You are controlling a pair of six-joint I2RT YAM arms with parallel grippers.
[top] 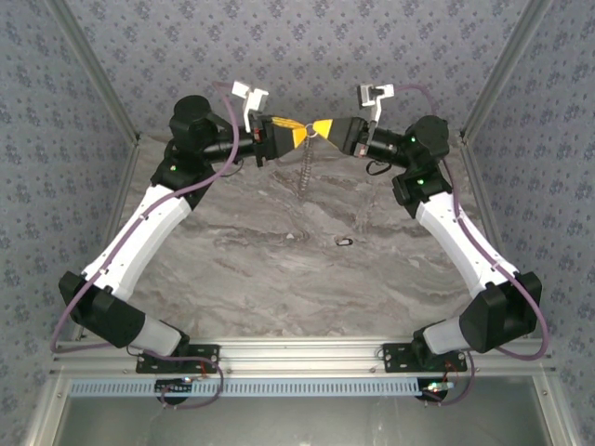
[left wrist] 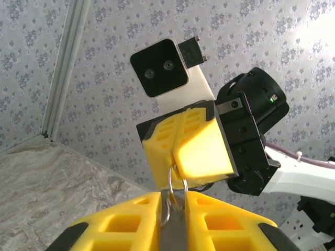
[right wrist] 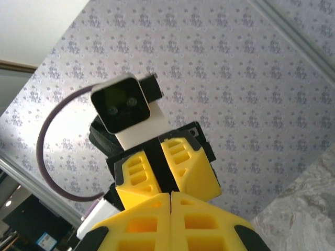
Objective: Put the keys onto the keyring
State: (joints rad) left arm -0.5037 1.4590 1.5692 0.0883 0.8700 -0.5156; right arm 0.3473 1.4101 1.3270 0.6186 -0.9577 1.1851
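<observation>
Both arms are reaching to the far middle of the bench (top: 232, 269), tip to tip up in the air. The keyring (top: 305, 172) dangles from right where they meet, hanging down like a thin grey chain clear of the marble. From above, the meeting point is too small to sort out who has what.

Left wrist view helps: the right pincer (left wrist: 177, 168) has its yellow fingers pressed together, and the ring's loop (left wrist: 169, 182) comes out right at their tips, so it's clamped on it. The left pincer (left wrist: 174, 201) is open by a narrow slot with the loop running into it; it's letting go of the keyring, though the bottom is cut off by the frame edge.

Right wrist view: right pincer (right wrist: 171, 197) fully closed, left pincer (right wrist: 163, 178) facing it with a slim dark gap, and the ring is hidden behind the yellow.

The key (top: 346, 242) lies alone on the bench, well apart from both, just a dark speck.
</observation>
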